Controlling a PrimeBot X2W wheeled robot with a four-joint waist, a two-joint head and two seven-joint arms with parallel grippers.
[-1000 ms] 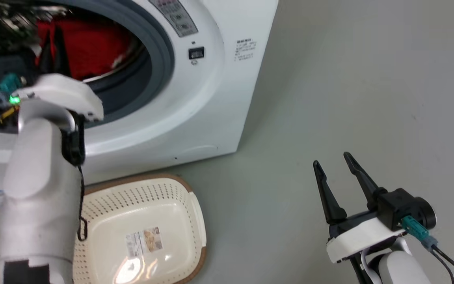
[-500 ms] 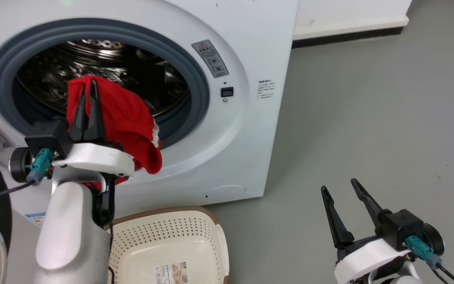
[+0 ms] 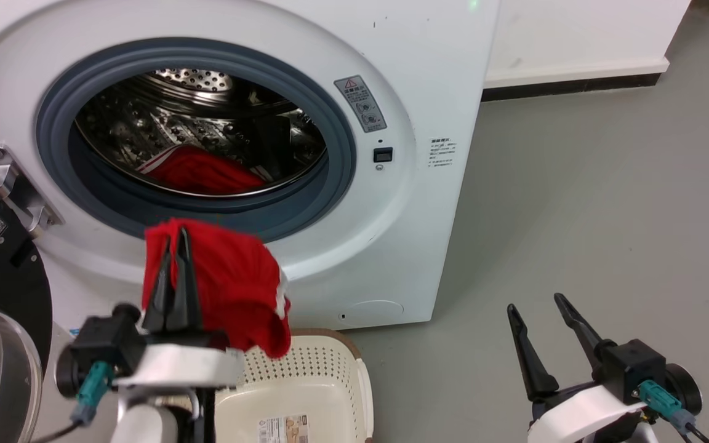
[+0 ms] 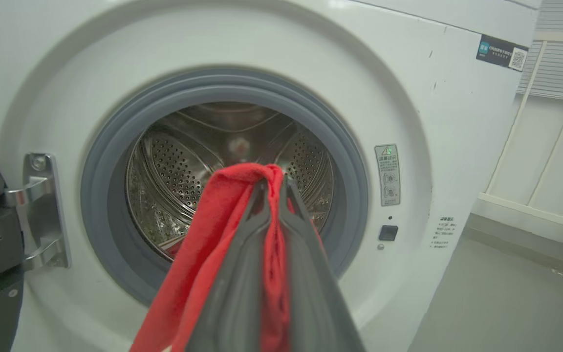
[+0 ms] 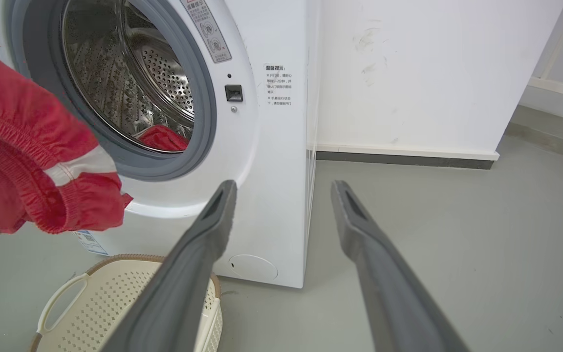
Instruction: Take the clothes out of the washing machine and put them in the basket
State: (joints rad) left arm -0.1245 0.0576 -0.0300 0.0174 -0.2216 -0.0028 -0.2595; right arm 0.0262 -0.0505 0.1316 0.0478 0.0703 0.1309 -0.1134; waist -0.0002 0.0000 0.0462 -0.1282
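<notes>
Best carry the bright red soft garment with white trim (image 3: pixel 237 289), hanging at lower left, over the middle of the cream perforated plastic basket (image 3: pixel 311 369) beneath, lowering it before release. The left gripper (image 3: pixel 175 237) clamps the fabric between closed fingers. The right gripper (image 3: pixel 534 303), at lower right, has its fingers apart and empty.

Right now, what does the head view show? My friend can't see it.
The left claw holds a red garment in front of the open washer, near the basket. A second red garment lies in the drum. The right claw is open and empty.
</notes>
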